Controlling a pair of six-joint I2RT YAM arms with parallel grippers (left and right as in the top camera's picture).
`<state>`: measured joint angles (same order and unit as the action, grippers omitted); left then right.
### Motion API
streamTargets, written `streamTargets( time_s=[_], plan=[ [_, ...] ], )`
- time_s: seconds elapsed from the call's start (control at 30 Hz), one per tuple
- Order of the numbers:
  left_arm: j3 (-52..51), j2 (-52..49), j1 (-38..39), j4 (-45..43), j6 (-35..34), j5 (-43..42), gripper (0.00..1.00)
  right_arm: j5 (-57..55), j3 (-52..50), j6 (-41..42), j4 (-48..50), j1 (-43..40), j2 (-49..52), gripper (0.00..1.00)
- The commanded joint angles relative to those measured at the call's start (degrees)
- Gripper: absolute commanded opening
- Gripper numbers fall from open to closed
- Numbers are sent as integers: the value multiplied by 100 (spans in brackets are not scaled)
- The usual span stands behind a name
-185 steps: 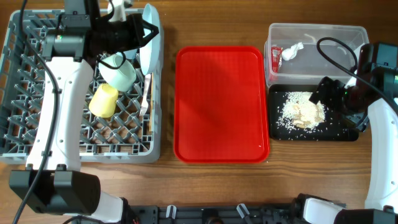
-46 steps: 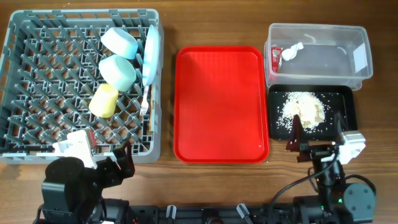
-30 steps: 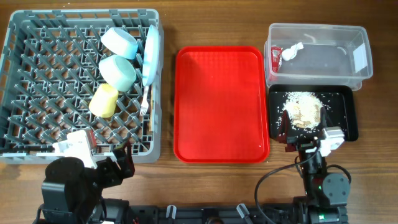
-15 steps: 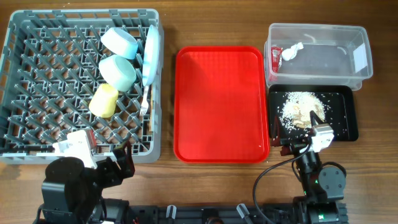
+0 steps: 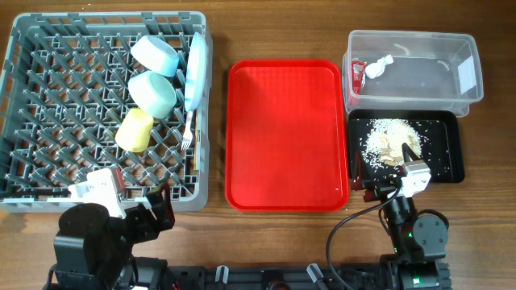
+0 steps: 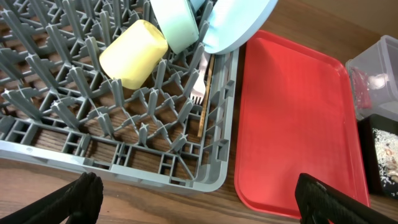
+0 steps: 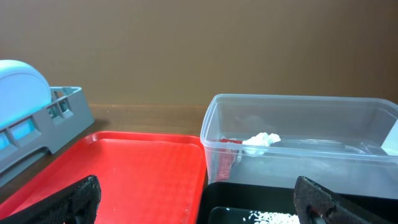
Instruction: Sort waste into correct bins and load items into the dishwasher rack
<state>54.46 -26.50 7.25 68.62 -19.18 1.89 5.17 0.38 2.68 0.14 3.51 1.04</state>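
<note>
The grey dishwasher rack (image 5: pixel 105 14) holds a light-blue bowl (image 5: pixel 153 55), a pale green bowl (image 5: pixel 153 93), a yellow-green cup (image 5: pixel 134 130), an upright light-blue plate (image 5: pixel 193 71), a white fork (image 5: pixel 189 125) and chopsticks (image 5: pixel 194 153). A red wrapper (image 5: pixel 358 74) and a white napkin (image 5: pixel 377 66) lie in the clear tub (image 5: pixel 419 40). Rice-like scraps (image 5: pixel 391 141) lie in the black tray (image 5: pixel 450 157). My left gripper (image 6: pixel 202 198) is open over the table, just in front of the rack's near corner. My right gripper (image 7: pixel 199 198) is open and empty, low before the black tray.
A large red tray (image 5: pixel 287 133) lies between the rack and the bins with nothing on it. Both arms are folded at the table's front edge, the left (image 5: pixel 105 193) by the rack's front rim, the right (image 5: pixel 403 185) at the black tray's near edge.
Both arms have drawn back from the rack and the black tray to the front edge. The right arm then shifted slightly left. Nothing has moved in the last half second.
</note>
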Motion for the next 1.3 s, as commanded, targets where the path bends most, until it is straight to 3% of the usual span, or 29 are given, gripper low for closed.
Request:
streamTargets(
  time_s=[0.0, 1.1, 1.27],
  plan=[
    [-24, 22, 20, -15, 74, 76, 100, 127, -9, -81, 22, 17, -83, 100],
    [-24, 105, -96, 31, 195, 234, 100, 127, -9, -81, 22, 17, -83, 100],
    [-682, 586, -643, -686, 400, 205, 100, 127, -9, -79, 20, 17, -83, 100]
  ],
)
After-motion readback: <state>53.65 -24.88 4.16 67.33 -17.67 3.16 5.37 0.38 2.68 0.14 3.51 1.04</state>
